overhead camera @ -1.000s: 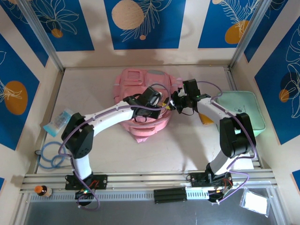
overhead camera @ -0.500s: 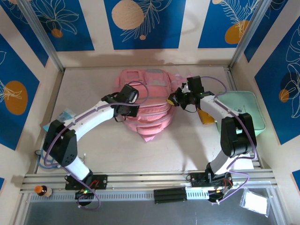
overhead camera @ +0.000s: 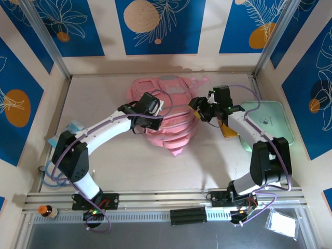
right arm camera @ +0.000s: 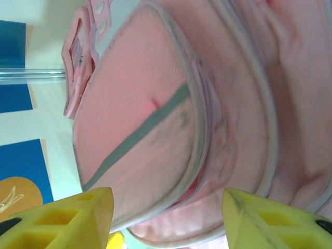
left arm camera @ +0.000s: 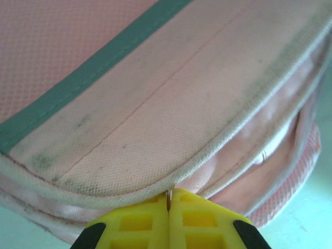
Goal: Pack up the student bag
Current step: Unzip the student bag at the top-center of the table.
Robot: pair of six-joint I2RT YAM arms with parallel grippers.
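Well, the left arm reaches in from the left with its elbow bent low. The left claw (overhead camera: 138, 124) sits at the near left edge of the student bag (overhead camera: 171, 88), which lies flat mid-worktop (overhead camera: 207, 161) toward the back wall. Up close, its yellow fingers (left arm camera: 140, 220) are pressed tight together right under the bag's piped rim; I can't tell whether any fabric is pinched. The right arm comes in from the other side, and the right claw (overhead camera: 197, 107) is just beside the bag's right edge, jaws spread wide and holding nothing. A mint-green case (overhead camera: 270, 122) lies flat near the right wall, with an orange item (overhead camera: 228, 130) partly under the forearm. A blue cable coil (overhead camera: 54, 174) and a pale blue packet (overhead camera: 65, 134) sit far left. The bag's side gapes slightly, and its contents can't be made out.
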